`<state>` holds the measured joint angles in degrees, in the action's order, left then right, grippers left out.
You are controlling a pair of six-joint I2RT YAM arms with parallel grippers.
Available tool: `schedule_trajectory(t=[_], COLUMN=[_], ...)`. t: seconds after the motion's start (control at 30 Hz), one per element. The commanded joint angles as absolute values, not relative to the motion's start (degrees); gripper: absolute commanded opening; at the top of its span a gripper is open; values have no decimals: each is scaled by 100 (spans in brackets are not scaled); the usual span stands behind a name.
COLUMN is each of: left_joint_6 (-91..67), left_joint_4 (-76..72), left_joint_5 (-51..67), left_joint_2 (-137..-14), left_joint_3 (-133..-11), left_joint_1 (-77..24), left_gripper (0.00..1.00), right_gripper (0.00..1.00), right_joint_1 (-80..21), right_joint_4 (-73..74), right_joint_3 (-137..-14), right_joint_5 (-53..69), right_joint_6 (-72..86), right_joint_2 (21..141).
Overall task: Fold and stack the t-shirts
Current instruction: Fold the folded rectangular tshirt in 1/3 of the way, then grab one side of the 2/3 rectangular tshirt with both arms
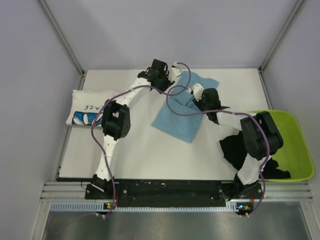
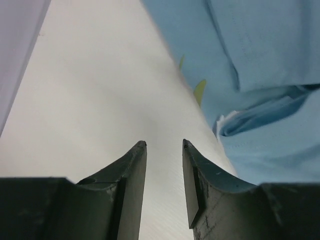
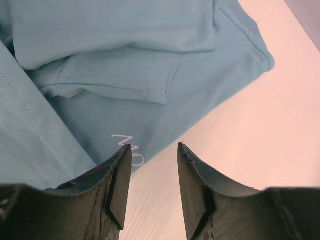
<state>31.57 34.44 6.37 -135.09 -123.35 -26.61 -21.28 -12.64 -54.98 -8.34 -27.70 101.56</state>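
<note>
Left gripper (image 2: 164, 145) open, empty, over table (image 1: 145, 155); right gripper (image 3: 154, 146) open, empty, over blue shirt (image 1: 180, 117) at centre. White shirt (image 1: 87, 106) at 9 o'clock, black shirt (image 1: 231, 146) at 4 o'clock.

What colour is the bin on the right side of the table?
The bin is lime green, seen best in the top external view.

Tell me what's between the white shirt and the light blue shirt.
Top view: between white shirt and light blue shirt, only the left arm and its purple cable cross bare table.
</note>
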Motion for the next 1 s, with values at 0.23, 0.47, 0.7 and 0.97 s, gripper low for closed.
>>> schedule_trajectory(t=[0.23, 0.47, 0.7, 0.97], left_joint_6=[6818, 7541, 7559, 7506], left_joint_4=[4235, 3641, 3366, 3331], left_joint_5=[3524, 2928, 2286, 1872], left_joint_2=[-10468, -10388, -10810, -10978], left_joint_3=[-8580, -7507, -7330, -7190], left_joint_1=[-2593, -2680, -2839, -2856], left_gripper=[47, 54, 54, 47], right_gripper=[50, 48, 48, 40], right_joint_1=[-3126, -3963, -4122, -4201], right_joint_4=[-345, 615, 817, 703], right_joint_3=[-4106, -3700, -3788, -3876], right_joint_5=[1361, 2092, 1468, 1354], right_joint_6=[-3995, -4446, -4579, -4430], right_joint_2=[7613, 7470, 8076, 8595])
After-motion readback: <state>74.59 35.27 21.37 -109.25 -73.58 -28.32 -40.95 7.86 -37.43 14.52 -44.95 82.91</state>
